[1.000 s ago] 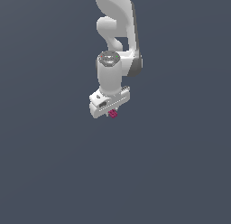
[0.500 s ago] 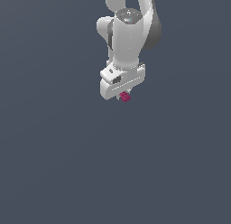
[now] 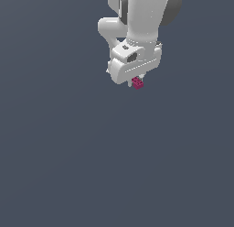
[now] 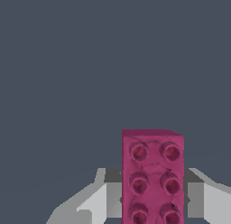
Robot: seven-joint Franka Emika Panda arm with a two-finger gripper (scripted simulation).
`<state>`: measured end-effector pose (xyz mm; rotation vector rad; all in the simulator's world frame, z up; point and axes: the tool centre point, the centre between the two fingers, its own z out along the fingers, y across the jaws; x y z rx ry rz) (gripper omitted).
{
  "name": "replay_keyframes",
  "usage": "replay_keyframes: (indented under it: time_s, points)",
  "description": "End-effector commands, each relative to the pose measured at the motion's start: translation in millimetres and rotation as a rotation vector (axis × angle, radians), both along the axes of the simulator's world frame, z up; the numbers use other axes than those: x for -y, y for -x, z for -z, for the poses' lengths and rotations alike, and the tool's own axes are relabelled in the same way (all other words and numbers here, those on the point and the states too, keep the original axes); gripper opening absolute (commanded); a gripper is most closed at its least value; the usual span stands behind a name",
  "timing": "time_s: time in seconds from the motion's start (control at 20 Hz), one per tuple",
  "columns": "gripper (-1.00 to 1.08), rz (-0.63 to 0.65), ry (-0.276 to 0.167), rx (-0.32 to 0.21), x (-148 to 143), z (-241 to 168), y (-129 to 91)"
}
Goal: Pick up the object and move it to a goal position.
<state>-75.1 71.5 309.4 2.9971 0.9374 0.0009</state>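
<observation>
The object (image 3: 137,83) is a tiny magenta-pink oblong block that pokes out under the white gripper (image 3: 136,80) in the upper middle of the exterior view. The gripper is shut on it, and most of the fingers are hidden by the white hand. In the wrist view the object (image 4: 152,175) fills the space between the two grey-white fingers (image 4: 99,198) and shows round studs in two rows on its face. It hangs in the air, touching nothing else.
A plain dark grey-blue background fills both views. The white arm (image 3: 141,20) comes down from the upper edge of the exterior view. No other object shows.
The gripper, still holding the object, has risen and shifted toward the exterior view's right. The hand has turned a little as it moved.
</observation>
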Motion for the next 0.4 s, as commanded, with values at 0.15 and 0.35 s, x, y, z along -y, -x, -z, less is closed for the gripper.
replay_keyframes:
  time_s: [0.15,0.35]
  points:
    - [-1.00,0.001,-0.001,-0.001,-9.7,-19.2,1.2]
    - [-1.00,0.002,-0.001,-0.001,-11.3,-22.7,0.5]
